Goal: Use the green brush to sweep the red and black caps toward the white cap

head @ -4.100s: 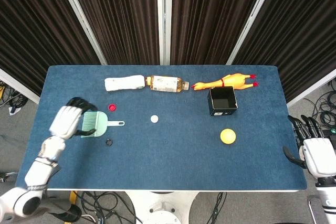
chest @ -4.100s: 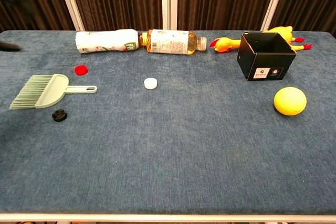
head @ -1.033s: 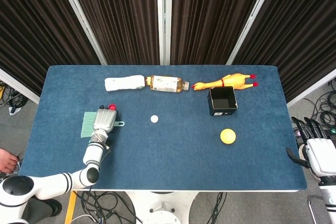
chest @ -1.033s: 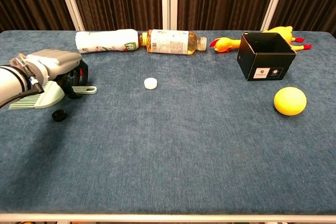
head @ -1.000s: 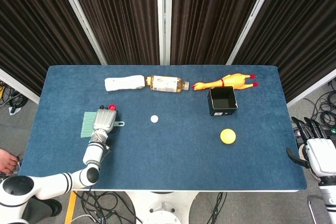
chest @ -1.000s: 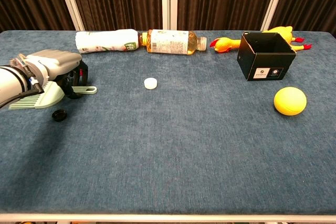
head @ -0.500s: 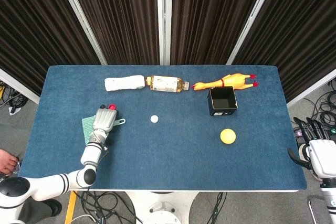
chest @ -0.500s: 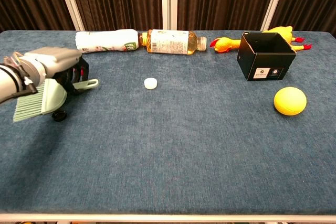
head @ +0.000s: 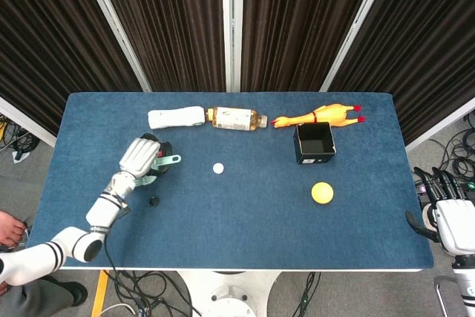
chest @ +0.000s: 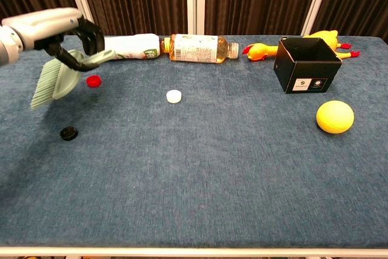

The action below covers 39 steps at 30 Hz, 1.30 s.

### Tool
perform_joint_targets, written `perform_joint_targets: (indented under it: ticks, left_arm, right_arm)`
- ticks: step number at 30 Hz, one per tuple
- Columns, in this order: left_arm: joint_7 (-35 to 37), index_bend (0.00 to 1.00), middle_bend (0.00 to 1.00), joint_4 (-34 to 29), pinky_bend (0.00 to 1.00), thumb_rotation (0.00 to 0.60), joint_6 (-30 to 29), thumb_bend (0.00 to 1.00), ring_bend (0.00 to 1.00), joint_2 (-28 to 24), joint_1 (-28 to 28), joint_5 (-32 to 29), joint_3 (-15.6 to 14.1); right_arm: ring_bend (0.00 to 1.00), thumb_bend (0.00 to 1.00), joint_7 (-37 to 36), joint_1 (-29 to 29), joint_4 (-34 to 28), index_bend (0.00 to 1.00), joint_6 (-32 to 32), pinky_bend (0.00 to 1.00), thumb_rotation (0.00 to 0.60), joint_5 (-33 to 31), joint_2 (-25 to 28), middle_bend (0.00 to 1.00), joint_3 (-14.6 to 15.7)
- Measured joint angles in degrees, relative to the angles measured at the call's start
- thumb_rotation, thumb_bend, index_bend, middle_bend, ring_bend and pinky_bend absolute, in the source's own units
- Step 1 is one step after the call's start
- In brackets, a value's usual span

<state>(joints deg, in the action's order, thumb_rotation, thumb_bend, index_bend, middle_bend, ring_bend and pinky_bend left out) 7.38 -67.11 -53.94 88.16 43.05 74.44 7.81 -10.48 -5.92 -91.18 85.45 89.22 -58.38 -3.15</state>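
Now the left robot hand (chest: 57,28) is gripping the green brush (chest: 56,80) by its handle, holding it lifted off the tabletop (chest: 200,168) near the left edge with the bristles tilting downward. Just beneath the brush, the red cap (chest: 93,80) is lying, the black cap (chest: 68,133) nearer the front edge, the white cap (chest: 174,96) toward the middle. Meanwhile the right robot hand (head: 445,209) is hanging beyond the right edge, its fingers apart and holding nothing.

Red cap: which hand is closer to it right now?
Left. The left hand, holding the green brush, hovers just above and beside the red cap. The right hand sits off the table's far right edge.
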Motion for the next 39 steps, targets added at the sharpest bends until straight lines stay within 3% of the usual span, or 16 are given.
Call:
perform_joint_targets:
  ticks: [9,16,30,39]
  left_arm:
    - [25.78,0.54,0.62,19.12,0.31,0.6,2.72,0.41,0.43,3.14,4.0,9.76,-2.07]
    - [40.29,0.54,0.62,30.56,0.34,0.6,3.35,0.41,0.43,8.53,6.98,14.39,-4.52]
    - [50.99,0.54,0.62,42.13,0.34,0.6,4.72,0.41,0.43,15.69,10.8,18.9,-9.47]
    - [56.76,0.54,0.62,42.12,0.34,0.6,2.8,0.41,0.43,15.95,12.84,21.82,-12.39]
  right_arm:
    - [0.0,0.24,1.49,0.69,-1.57,0.03,0.71,0.02,0.6,-0.45,0.88,0.16,-0.08]
    - [0.0,0.24,2.72,0.87,-2.66,0.03,0.64,0.02,0.6,-0.69,1.22,0.16,-0.14]
    - [0.0,0.24,4.53,0.94,-3.91,0.03,0.05,0.02,0.6,-1.26,1.39,0.16,-0.2]
    - [0.0,0.24,5.96,0.61,-4.9,0.03,-0.85,0.02,0.6,-1.64,1.35,0.16,-0.27]
